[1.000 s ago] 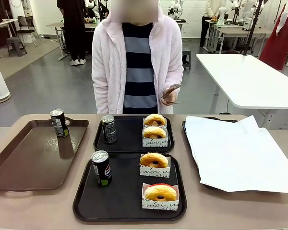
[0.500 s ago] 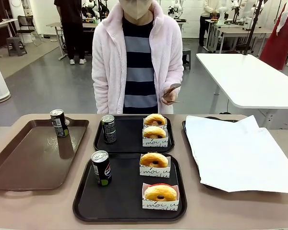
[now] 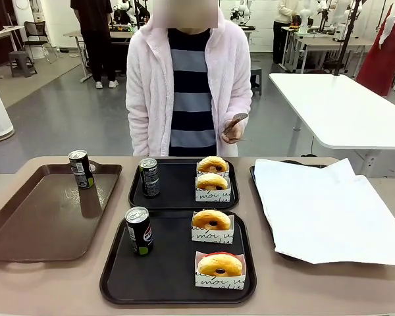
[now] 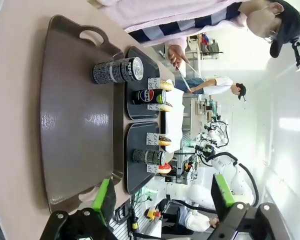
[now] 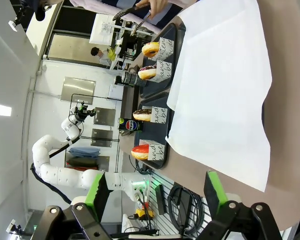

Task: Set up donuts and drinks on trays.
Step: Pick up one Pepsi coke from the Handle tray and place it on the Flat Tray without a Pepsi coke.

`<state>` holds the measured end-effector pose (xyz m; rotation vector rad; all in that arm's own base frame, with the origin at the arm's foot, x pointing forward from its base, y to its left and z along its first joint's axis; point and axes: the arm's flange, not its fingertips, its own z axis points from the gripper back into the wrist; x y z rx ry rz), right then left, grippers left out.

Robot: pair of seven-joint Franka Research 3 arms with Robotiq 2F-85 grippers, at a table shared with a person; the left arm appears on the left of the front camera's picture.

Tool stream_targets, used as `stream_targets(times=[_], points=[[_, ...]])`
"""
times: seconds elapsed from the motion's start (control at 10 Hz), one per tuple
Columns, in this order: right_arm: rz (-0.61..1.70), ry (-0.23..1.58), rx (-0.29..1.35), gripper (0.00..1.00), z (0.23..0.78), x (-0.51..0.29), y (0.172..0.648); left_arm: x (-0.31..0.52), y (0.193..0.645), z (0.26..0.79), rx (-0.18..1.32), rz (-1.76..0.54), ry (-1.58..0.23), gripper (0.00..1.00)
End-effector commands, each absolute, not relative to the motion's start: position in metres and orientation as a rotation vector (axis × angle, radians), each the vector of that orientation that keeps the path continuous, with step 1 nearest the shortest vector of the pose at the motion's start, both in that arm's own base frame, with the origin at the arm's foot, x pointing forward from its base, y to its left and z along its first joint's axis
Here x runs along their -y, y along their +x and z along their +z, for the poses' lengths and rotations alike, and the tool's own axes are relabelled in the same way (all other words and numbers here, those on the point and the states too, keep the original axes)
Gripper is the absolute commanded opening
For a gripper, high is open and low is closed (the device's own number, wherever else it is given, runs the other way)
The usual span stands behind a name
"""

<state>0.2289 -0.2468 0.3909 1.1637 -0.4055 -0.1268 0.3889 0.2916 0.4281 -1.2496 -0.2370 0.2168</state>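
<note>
In the front view's centre we see the two black trays (image 3: pixel 178 280) (image 3: pixel 181 199) each carrying a can (image 3: pixel 139 230) (image 3: pixel 149 177) and two donuts (image 3: pixel 212 220) (image 3: pixel 212 181), while a third can (image 3: pixel 81 168) stands upper left on the brown tray (image 3: pixel 39 224). Our left tool (image 4: pixel 160 197) and right tool (image 5: pixel 152 190) both gape wide, holding nothing. We judge that reaching for that spare can risks toppling it, since it is slim and tall and a finger could clip it.

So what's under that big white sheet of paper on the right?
The large white paper sheet lies over a black tray, whose dark rim peeks out along the sheet's left and far edges. Nothing sits on top of the sheet; whatever lies beneath it is covered.
</note>
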Motion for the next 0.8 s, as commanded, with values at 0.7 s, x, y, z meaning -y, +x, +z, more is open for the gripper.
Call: stream_targets(times=[0.7], points=[[-0.110, 1.170, 0.414, 1.00, 0.3913, 0.2477, 0.2276, -0.2901, 0.3829, 0.4291, 0.252, 0.201, -1.258, 1.00]])
